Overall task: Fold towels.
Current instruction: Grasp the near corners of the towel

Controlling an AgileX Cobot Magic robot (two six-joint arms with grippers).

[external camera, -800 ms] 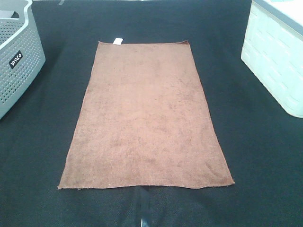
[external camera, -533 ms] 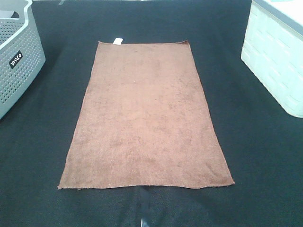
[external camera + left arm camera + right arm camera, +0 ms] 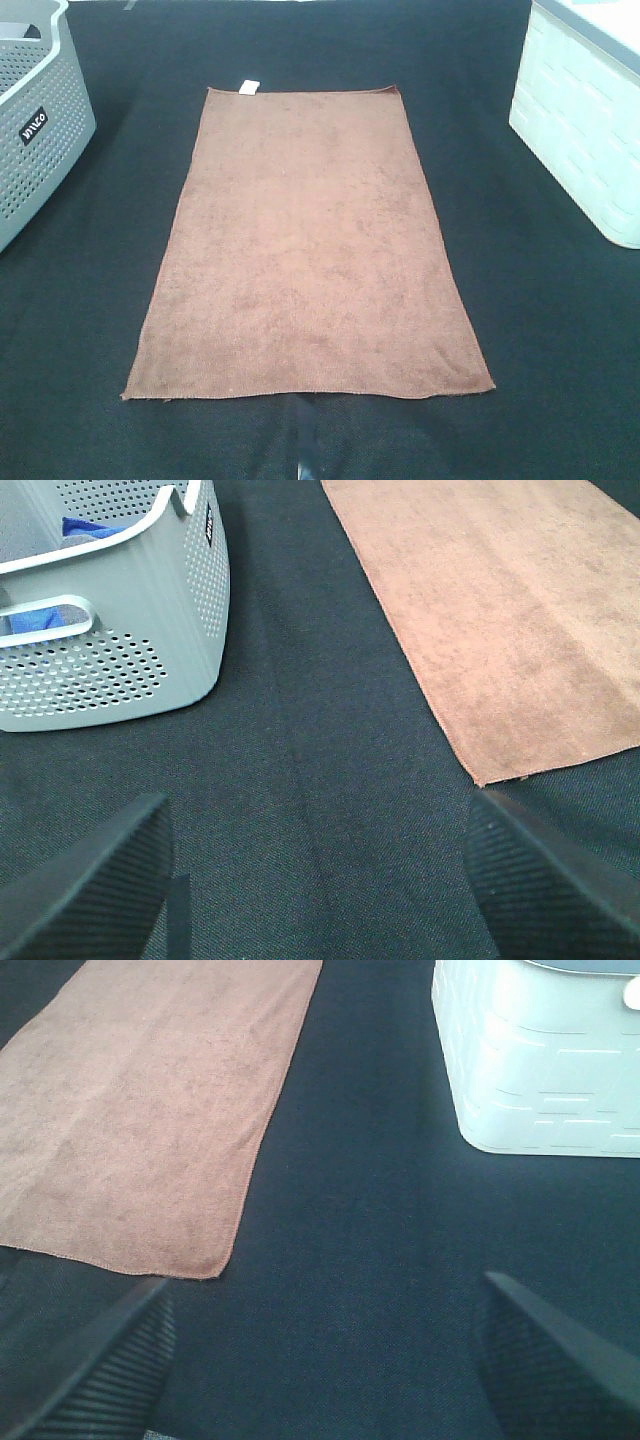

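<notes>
- My left gripper (image 3: 320, 880) stands wide, its jaws spread far apart with nothing held. Between them I see only the black table cover (image 3: 320, 780).
- The towel (image 3: 308, 250) lies ahead of my left gripper and off to its right, spread flat in a single layer on the cover.
- The towel's nearest corner sits just ahead of that gripper's right-hand jaw. The two do not touch.
- Ahead of my left gripper and to its left stands the grey perforated basket (image 3: 120, 650), upright and well apart from the towel. A bit of blue cloth (image 3: 85, 527) shows inside it.
- My right gripper (image 3: 330, 1360) is spread just as wide, also empty, with only the dark cover showing between its jaws.
- From my right gripper the towel lies ahead and to the left. Its nearest corner is just ahead of the left-hand jaw, and its stitched hem runs away from me along the cover.
- Ahead of my right gripper and to its right sits the white bin (image 3: 540, 1070), on the cover and well apart from the towel.
- The towel is a brown rectangle between my two grippers. One short edge is toward them and the long sides run away from them.
- A small white tag (image 3: 249, 87) sits on the far short edge, nearer my left gripper's side.
</notes>
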